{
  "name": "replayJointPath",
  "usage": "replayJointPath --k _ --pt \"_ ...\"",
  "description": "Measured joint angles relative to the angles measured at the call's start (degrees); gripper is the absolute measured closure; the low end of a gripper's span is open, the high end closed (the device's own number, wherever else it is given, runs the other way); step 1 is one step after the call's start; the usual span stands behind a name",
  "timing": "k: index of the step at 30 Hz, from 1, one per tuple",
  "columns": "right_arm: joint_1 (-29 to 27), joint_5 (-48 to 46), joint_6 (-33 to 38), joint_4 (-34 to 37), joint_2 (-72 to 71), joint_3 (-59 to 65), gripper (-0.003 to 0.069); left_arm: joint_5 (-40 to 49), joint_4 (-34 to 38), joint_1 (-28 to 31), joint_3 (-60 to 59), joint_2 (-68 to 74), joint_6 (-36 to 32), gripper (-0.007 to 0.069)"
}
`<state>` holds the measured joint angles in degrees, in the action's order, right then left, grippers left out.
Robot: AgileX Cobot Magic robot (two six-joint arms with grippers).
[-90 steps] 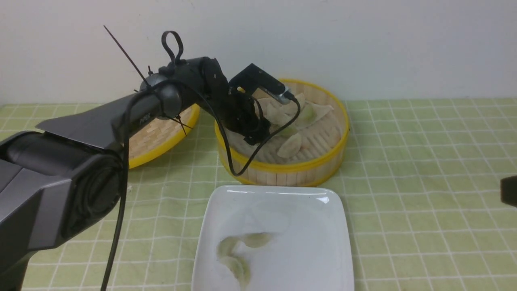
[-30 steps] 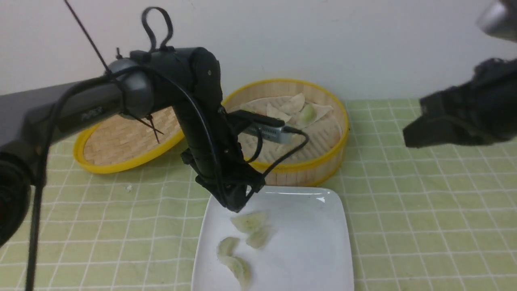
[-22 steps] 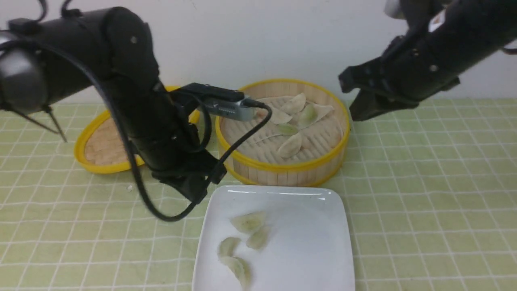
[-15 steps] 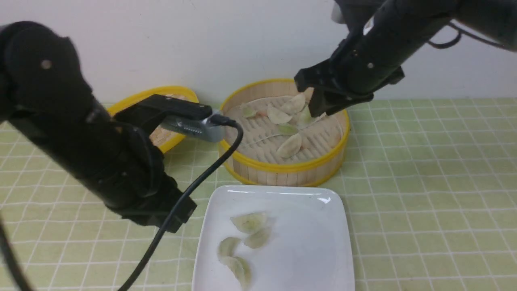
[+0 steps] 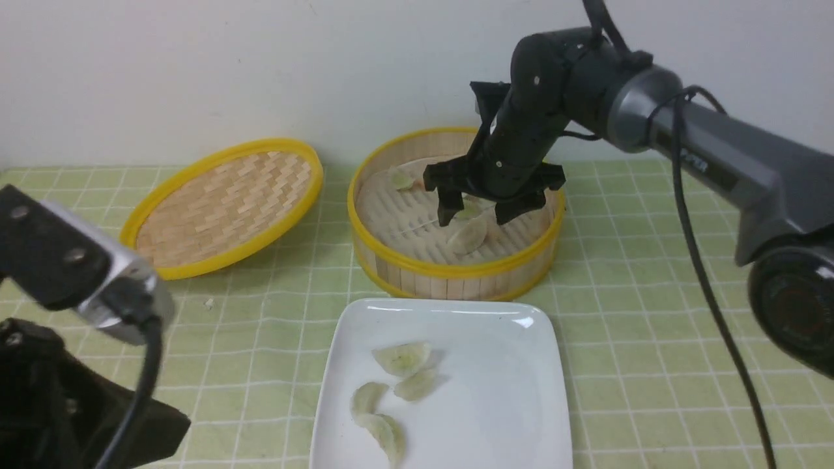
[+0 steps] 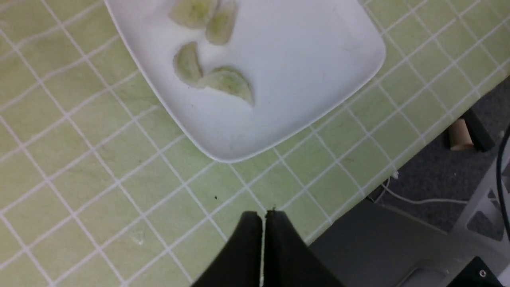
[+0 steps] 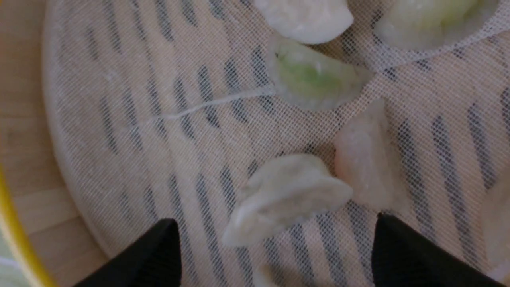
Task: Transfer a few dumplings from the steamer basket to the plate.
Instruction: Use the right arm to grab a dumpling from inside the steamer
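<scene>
- R gripper (image 5: pixel 474 218) open over steamer basket (image 5: pixel 456 280), at table (image 5: pixel 651 260) far edge; dumpling (image 7: pixel 287 197) btwn jaws, long axis approx jaw-to-jaw.
- L gripper (image 6: pixel 263 223) closed, empty, near edge, well away.

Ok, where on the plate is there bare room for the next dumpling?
On the plate, the right half is bare, from the four dumplings to the right rim; so is the strip along the edge nearest the steamer basket. The left half is crowded.

The plate (image 5: pixel 508 391) is cropped at its near edge.
</scene>
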<state>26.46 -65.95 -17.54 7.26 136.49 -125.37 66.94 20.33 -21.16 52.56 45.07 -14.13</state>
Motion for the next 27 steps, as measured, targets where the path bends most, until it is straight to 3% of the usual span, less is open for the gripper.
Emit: replayJointPath --k 6,9,12,13,14,17,21,27 --pt "0.0 -1.6 -3.42 -1.27 3.77 -3.89 0.0079 0.59 -2.0 0.0 0.0 -6.76 0.2 0.0631" --pt "0.0 -2.35 -3.48 -1.77 4.26 -4.47 0.0149 0.92 -3.91 0.0 0.0 -8.58 1.39 0.0631" --pt "0.0 -3.34 -3.48 -2.65 4.31 -4.54 0.0285 1.77 -5.65 0.0 0.0 -9.1 2.43 0.0631" --pt "0.0 -4.08 -3.42 -2.8 4.31 -4.54 0.0417 2.08 -6.59 0.0 0.0 -9.17 3.04 0.0631" --pt "0.0 -4.33 -3.25 -2.66 4.31 -4.54 0.0487 2.14 -7.18 0.0 0.0 -9.17 3.38 0.0631" --pt "-0.06 -4.6 -2.7 -1.8 4.59 -4.54 0.0635 2.67 -7.86 0.0 0.0 -9.17 3.87 0.0631" --pt "-0.17 -5.1 -3.07 -0.33 4.79 -5.09 0.0669 3.45 -8.11 0.0 0.0 -9.17 4.03 0.0631" --pt "-0.27 -5.31 -4.73 2.66 4.89 -10.55 0.0654 3.62 -8.56 0.0 0.0 -9.17 4.04 0.0631"
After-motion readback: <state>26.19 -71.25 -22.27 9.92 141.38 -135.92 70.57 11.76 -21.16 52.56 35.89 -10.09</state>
